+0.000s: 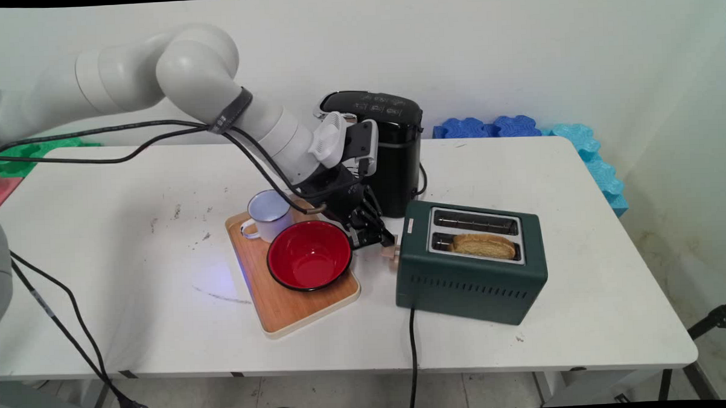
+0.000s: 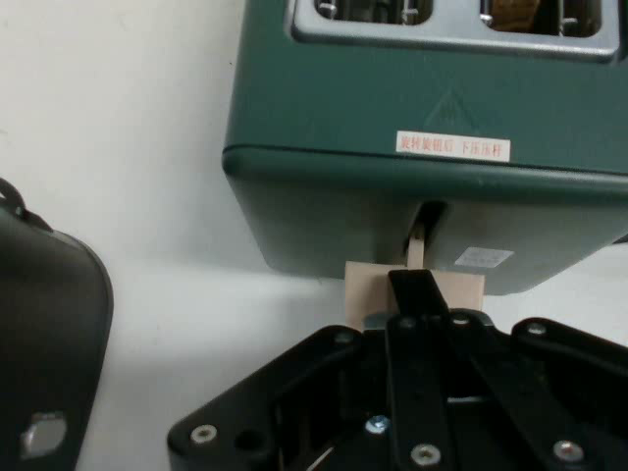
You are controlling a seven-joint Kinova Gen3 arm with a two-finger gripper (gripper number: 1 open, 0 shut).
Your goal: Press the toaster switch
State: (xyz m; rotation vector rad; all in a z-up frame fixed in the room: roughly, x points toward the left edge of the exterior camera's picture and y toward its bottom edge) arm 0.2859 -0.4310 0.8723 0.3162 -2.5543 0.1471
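A dark green toaster (image 1: 471,279) stands at the table's middle right, with a slice of toast (image 1: 484,246) sunk down inside its nearer slot. Its light wooden lever knob (image 1: 392,253) sticks out of the left end. My gripper (image 1: 383,239) is shut, and its fingertips rest against that knob. In the hand view the toaster (image 2: 422,108) fills the top. There the lever knob (image 2: 368,289) sits at the foot of its slot, with my gripper (image 2: 414,285) pressed against it from the near side, its two fingers held together.
A wooden tray (image 1: 294,309) lies left of the toaster, carrying a red bowl (image 1: 308,255) and a white mug (image 1: 270,214). A black coffee machine (image 1: 391,161) stands close behind my hand, seen as a coffee machine (image 2: 49,334) at the hand view's left. The toaster's cord (image 1: 412,347) hangs over the front edge.
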